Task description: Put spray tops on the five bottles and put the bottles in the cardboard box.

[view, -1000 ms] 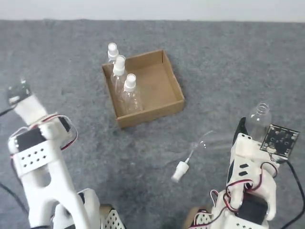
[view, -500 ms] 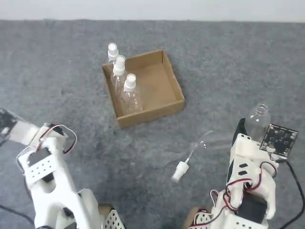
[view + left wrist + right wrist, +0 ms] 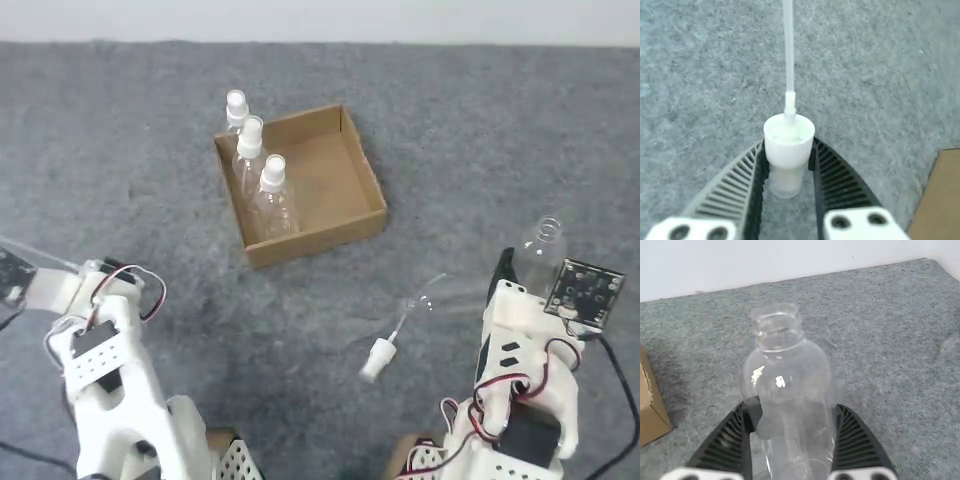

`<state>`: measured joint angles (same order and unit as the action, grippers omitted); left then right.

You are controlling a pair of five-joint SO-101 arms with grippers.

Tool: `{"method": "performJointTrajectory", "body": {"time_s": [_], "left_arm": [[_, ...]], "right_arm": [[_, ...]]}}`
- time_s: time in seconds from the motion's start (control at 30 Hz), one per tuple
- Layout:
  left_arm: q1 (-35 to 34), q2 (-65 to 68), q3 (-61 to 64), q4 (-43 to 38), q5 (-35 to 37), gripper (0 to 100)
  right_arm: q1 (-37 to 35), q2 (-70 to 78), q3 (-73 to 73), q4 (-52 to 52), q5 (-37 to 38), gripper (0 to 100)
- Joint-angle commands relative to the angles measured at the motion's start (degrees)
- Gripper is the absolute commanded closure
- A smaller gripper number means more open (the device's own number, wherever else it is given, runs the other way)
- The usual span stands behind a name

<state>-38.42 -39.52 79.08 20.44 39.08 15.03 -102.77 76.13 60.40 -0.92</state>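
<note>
Left pincer (image 3: 787, 147) is clenched on a spray top (image 3: 789, 140), cap between the jaws, dip tube (image 3: 788, 50) running straight out away from the wrist. Right pincer (image 3: 794, 411) is clamped round an uncapped bottle (image 3: 787, 370), upright, mouth (image 3: 776, 319) up. High view puts them at opposite sides of the table, well apart, box (image 3: 318, 240) between them and farther back. My read: the top lies off to the bottle's left, and the tube must come plumb, tip down, over the mouth before insertion.
</note>
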Motion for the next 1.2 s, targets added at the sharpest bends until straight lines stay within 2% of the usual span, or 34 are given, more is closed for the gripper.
{"method": "performJointTrajectory", "body": {"time_s": [0.0,0.37,0.6,1.17], "left_arm": [[0.2,-1.7,-0.5,-1.4,1.1,94],[0.0,-1.6,-0.1,-1.5,1.1,93],[0.1,-2.0,0.4,-1.6,1.1,81],[0.2,-2.0,0.5,-1.3,1.1,81]], "right_arm": [[-1.5,-0.8,-0.6,-2.0,0.1,99.3],[-1.7,-0.8,-0.6,-1.9,0.1,99.3],[-1.7,-0.8,-0.5,-1.8,0.1,99.3],[-1.8,-0.8,-0.5,-1.8,0.1,99.3]]}}
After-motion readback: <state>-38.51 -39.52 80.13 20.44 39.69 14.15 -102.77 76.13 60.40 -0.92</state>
